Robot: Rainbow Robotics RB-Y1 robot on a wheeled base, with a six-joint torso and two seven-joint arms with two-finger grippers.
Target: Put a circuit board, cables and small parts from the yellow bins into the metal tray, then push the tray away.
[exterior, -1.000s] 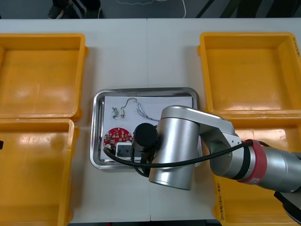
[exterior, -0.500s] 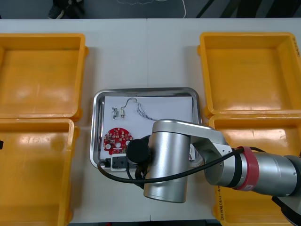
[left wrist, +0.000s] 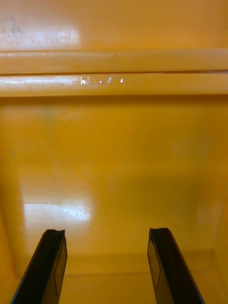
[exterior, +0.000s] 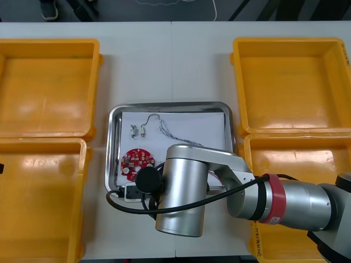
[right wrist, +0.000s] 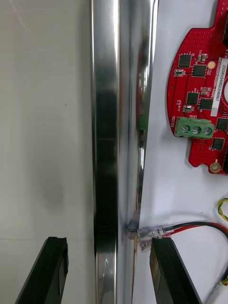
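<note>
The light table (exterior: 164,66) is carrying everything, with the yellow bins (exterior: 49,43) sitting in pairs at either side. The left gripper (left wrist: 107,235) is hanging over the bare floor of one such bin (left wrist: 114,142), its fingers spread wide with nothing between them.

The right arm (exterior: 181,192) is reaching across from the robot's right and covering the near part of the metal tray (exterior: 112,148). The right gripper (right wrist: 108,242) is straddling the tray's shiny rim (right wrist: 107,118). Its fingers are standing released and wide apart, gripping nothing. One finger (right wrist: 45,270) is hovering outside the tray over the table top, and the other (right wrist: 171,270) is hovering inside, over the white lining (right wrist: 180,190).

The round red circuit board (right wrist: 199,95) is lying flat on that lining, beyond the inner finger and away from the rim; in the front view it (exterior: 134,160) is sitting just past the arm's wrist. A cable (right wrist: 194,227) of red and black wires is running past the inner finger's tip, and its clear connector (right wrist: 154,233) is resting just beside that fingertip, close against the tray wall. A thin grey wire (exterior: 164,127) is lying farther up the tray, well apart from the gripper. Beside it, the small metal parts (exterior: 137,130) are resting on the lining.
</note>
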